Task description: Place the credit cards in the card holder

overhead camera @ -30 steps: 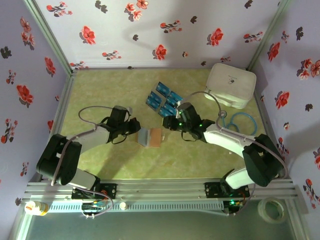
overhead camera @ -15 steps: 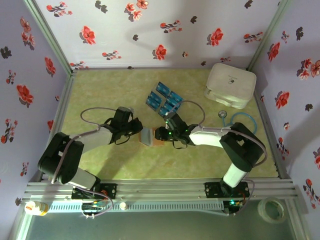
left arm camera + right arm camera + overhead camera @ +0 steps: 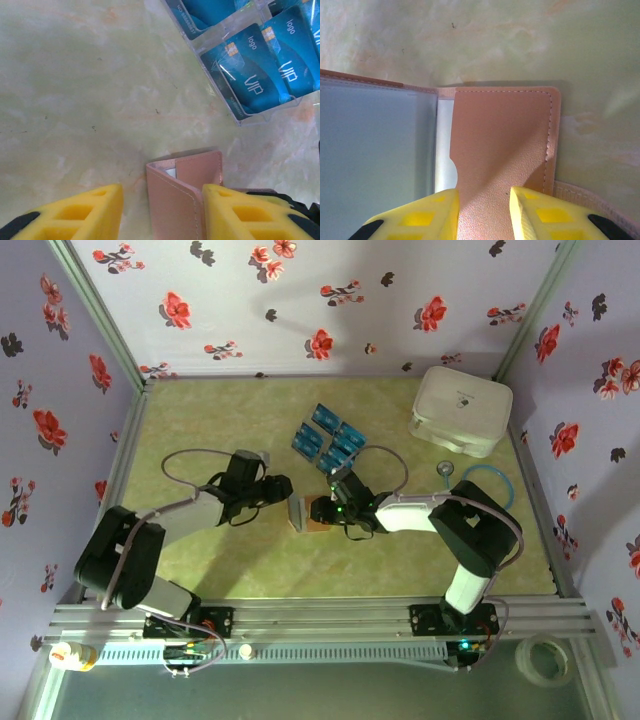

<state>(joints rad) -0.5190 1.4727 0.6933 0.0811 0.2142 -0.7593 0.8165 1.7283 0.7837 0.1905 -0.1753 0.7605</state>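
Note:
The brown card holder (image 3: 312, 512) lies open in the middle of the table. Its left flap (image 3: 185, 195) stands upright between the fingers of my left gripper (image 3: 161, 200), close against the right finger (image 3: 235, 210). That gripper (image 3: 280, 490) is open. My right gripper (image 3: 484, 200) is open a little, with its yellow fingertips down on the holder's right pocket panel (image 3: 500, 135). No card is in its jaws. Several blue credit cards (image 3: 328, 443) lie behind the holder, also in the left wrist view (image 3: 255, 75).
The cards sit in a clear tray (image 3: 235, 112). A white rounded box (image 3: 462, 410) stands at the back right, with a blue ring of tubing (image 3: 485, 483) in front of it. Flowered walls close in the table on three sides.
My left gripper has opened and let go of the holder's flap. The right gripper came down from the cards onto the holder's right half.

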